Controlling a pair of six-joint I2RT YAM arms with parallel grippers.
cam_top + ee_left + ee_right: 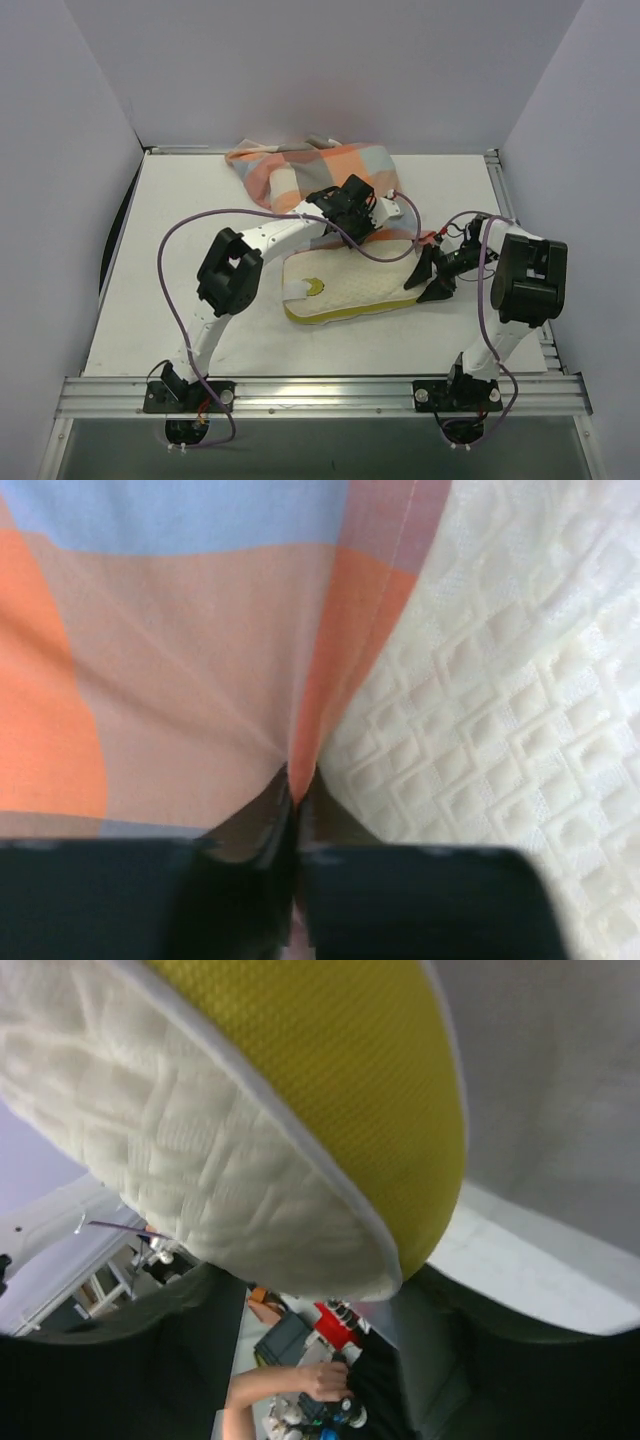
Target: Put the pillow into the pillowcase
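A flat white desk (pixel 150 300) stands between three plain pale lavender wall panels (pixel 320 70), at back, left and right. A ribbed aluminium rail (pixel 320 392) runs along its near edge. Light is soft and even.

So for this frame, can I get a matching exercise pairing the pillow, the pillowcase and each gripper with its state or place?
Things:
1. pillow
2. pillowcase
3. left gripper
4. right gripper

States:
A. pinched shut on checked cloth
B. cream top, yellow side edge, lying mid-table
C. bunched near the far edge of the table
D. fingers spread with a pillow corner between them

Pairs: 1-B, 2-C, 3-A, 4-D
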